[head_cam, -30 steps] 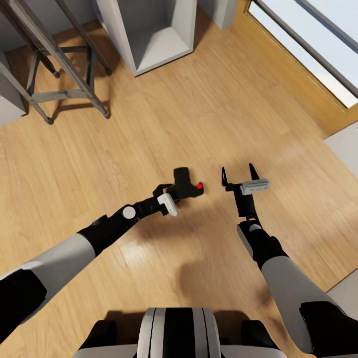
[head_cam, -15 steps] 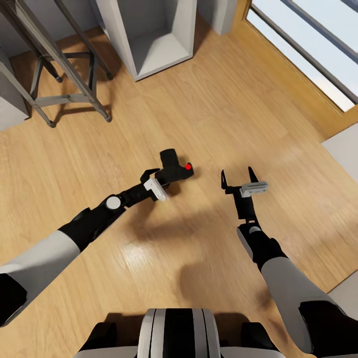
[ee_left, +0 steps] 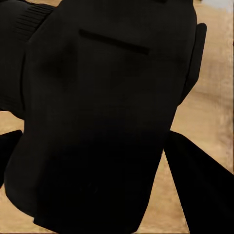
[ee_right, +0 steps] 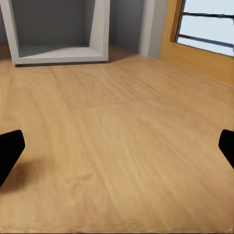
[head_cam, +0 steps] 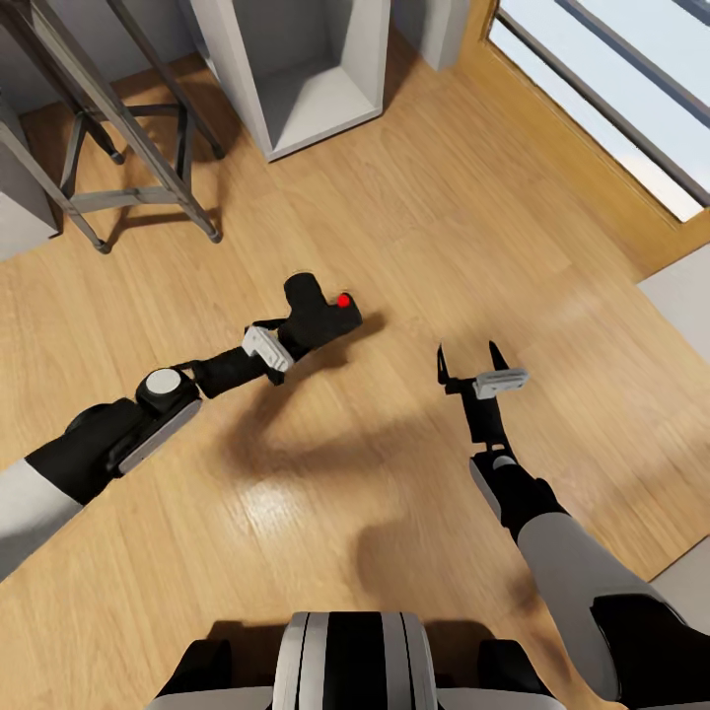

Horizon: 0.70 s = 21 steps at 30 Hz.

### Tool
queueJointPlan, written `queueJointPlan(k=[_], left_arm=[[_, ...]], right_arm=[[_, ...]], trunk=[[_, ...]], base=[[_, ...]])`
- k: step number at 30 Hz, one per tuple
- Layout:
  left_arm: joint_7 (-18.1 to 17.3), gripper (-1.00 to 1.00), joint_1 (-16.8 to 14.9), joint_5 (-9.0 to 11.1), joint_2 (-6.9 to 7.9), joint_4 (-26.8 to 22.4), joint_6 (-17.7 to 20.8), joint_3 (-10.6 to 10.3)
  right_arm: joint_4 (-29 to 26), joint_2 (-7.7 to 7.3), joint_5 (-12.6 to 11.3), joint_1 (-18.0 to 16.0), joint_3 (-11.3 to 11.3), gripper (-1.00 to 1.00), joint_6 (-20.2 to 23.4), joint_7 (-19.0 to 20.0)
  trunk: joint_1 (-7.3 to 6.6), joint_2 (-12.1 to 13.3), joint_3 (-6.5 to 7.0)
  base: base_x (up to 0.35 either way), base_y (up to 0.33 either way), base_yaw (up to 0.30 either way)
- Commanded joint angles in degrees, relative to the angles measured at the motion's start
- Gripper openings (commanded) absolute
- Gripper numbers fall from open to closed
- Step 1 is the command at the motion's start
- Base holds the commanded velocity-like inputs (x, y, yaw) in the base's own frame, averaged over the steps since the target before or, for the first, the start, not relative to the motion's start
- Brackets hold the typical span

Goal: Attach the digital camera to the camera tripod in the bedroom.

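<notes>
My left gripper (head_cam: 298,330) is shut on the digital camera (head_cam: 318,314), a black blocky body whose red button (head_cam: 343,300) faces up. It hangs above the wood floor in the middle of the head view. The left wrist view has the camera's dark body (ee_left: 107,112) pressed between my two fingers (ee_left: 202,187). A four-legged grey stool with crossbars stands at the far left, well beyond the camera. My right gripper (head_cam: 467,357) is open over bare floor to the right, its fingertips (ee_right: 9,151) spread wide with nothing between them.
A white open shelf cube (head_cam: 296,69) stands on the floor at the back, right of the stool. A wood-framed window (head_cam: 611,108) runs along the far right wall. A pale grey slab (head_cam: 685,291) lies at the right edge. My base (head_cam: 350,661) sits at the near edge.
My left arm has stretched forward and to the left, carrying the camera closer to the stool. The right gripper has barely moved and stays open.
</notes>
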Motion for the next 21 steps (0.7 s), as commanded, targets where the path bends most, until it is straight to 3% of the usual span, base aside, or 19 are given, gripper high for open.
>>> queueJointPlan(k=[1,3,5,7,12,16,21], left_arm=[[-0.82,-1.0,-0.06,2.23,0.88,-1.36,1.96,-0.3],[-2.18,-1.0,-0.06,5.17,2.31,-3.5,5.42,-0.53],[-4.43,-1.0,-0.06,10.23,4.73,-6.14,11.14,-0.82],[-6.16,-1.0,-0.06,12.94,5.78,-7.07,13.48,-0.92],[-11.54,-1.0,-0.05,15.32,6.72,-7.81,15.29,-1.0],[-16.58,-1.0,-0.05,15.89,7.02,-7.94,15.71,-1.02],[-19.58,-1.0,-0.05,16.08,7.34,-7.91,15.81,-1.02]], right_arm=[[0.33,-0.03,0.12,-0.03,0.12,1.0,-0.16,-0.13],[0.79,-0.03,0.12,0.0,0.12,1.0,-0.23,-0.13],[1.34,-0.03,0.12,0.04,0.12,1.0,-0.29,-0.16],[1.6,-0.03,0.12,0.05,0.12,1.0,-0.31,-0.19],[1.94,-0.03,0.12,0.12,0.11,1.0,-0.38,-0.21],[2.02,-0.03,0.11,0.51,0.09,1.0,-0.48,-0.21],[2.02,-0.03,0.09,1.01,0.08,1.0,-0.52,-0.21]], trunk=[[-0.01,-0.01,-0.03],[-0.01,-0.01,-0.03],[-0.01,-0.01,-0.03],[-0.01,-0.01,-0.03],[-0.01,-0.01,-0.03],[-0.01,-0.01,-0.03],[-0.01,-0.01,-0.03]], base=[[0.0,0.0,0.0],[0.0,0.0,0.0],[0.0,0.0,0.0],[0.0,0.0,0.0],[0.0,0.0,0.0],[0.0,0.0,0.0],[0.0,0.0,0.0]])
